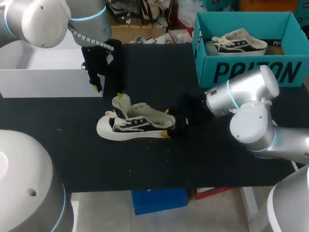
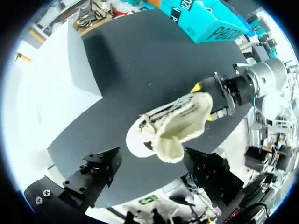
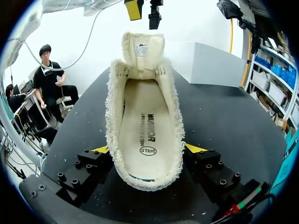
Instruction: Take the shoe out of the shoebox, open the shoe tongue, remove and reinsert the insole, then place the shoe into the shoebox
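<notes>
one shoe (image 1: 240, 41) in shoebox (image 1: 251, 72); right gripper (image 1: 165, 123) clamps second shoe (image 1: 133, 125); left gripper (image 1: 108, 93) apart.

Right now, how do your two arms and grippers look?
My left arm and right arm are smooth silver, with rounded joints and thin light-blue rings. The left gripper and right gripper are black and blocky, with visible bolt heads; each finger ends in a yellow tip.

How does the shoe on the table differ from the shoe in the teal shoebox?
The shoe on the table is held at the heel by the right gripper; the shoe in the shoebox lies untouched. The shoe on the table has its tongue raised upright; the shoe in the shoebox looks closed. Both are cream with black side panels and white soles.
</notes>
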